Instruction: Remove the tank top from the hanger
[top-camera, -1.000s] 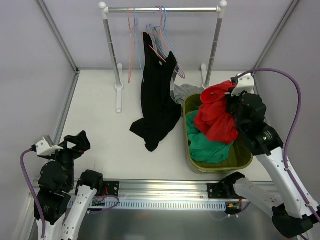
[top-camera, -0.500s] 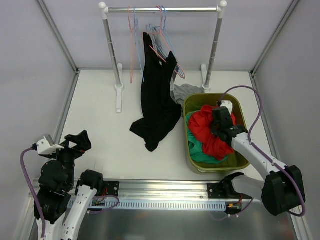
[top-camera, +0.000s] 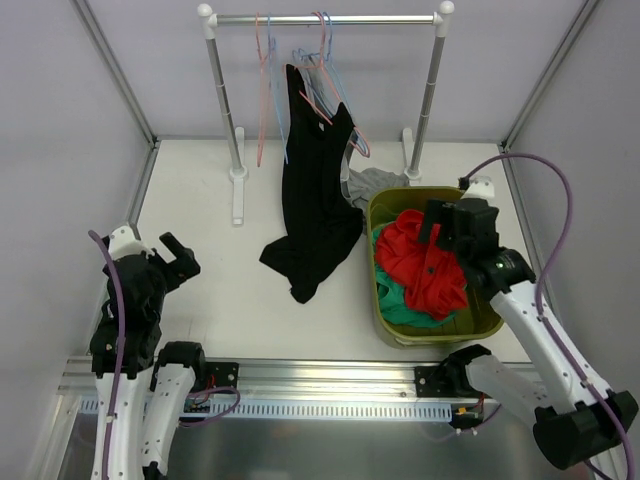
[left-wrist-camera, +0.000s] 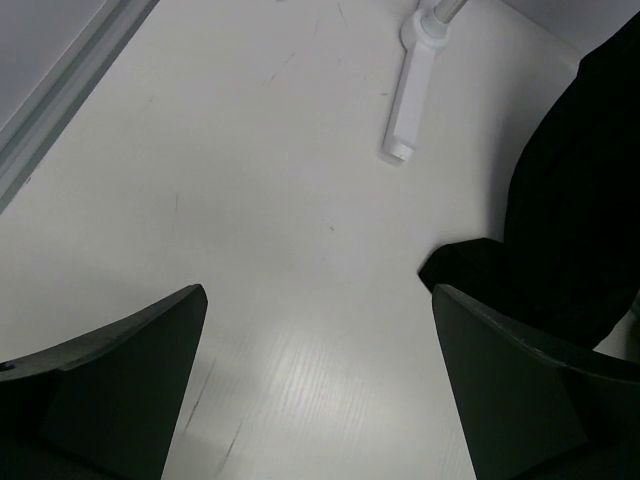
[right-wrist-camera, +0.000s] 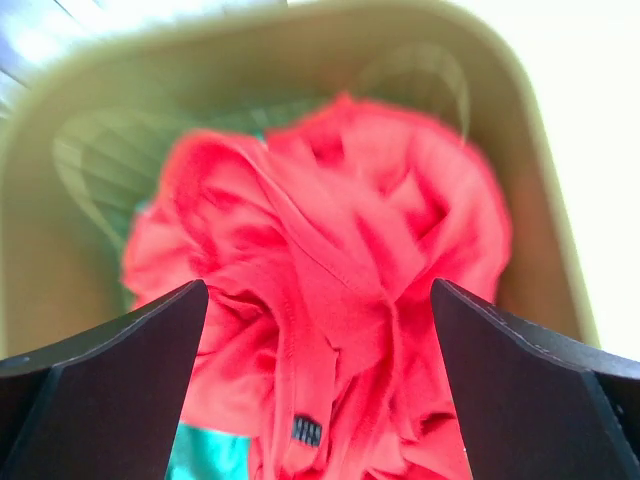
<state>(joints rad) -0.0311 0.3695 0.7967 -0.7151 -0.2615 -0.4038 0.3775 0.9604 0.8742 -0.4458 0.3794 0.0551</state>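
A black tank top (top-camera: 315, 200) hangs from a pink hanger (top-camera: 335, 100) on the rack rail (top-camera: 325, 18), and its lower end lies crumpled on the table. It also fills the right edge of the left wrist view (left-wrist-camera: 570, 230). My left gripper (top-camera: 185, 250) (left-wrist-camera: 320, 295) is open over bare table, left of the garment's hem. Over the basket (top-camera: 372, 250), my right gripper (top-camera: 437, 235) (right-wrist-camera: 318, 290) is open just above a loose red garment (top-camera: 425, 270) (right-wrist-camera: 330, 250), holding nothing.
A green garment (top-camera: 395, 300) lies under the red one in the olive basket. A grey cloth (top-camera: 375, 180) lies behind the basket. Spare pink and blue hangers (top-camera: 265, 80) hang on the rail. The rack's white foot (left-wrist-camera: 408, 110) and posts (top-camera: 432, 90) stand at the back.
My right gripper opened and let the red garment go; it now lies in the basket. The right arm is now lower over it. My left arm moved a little right and down, still above the table.
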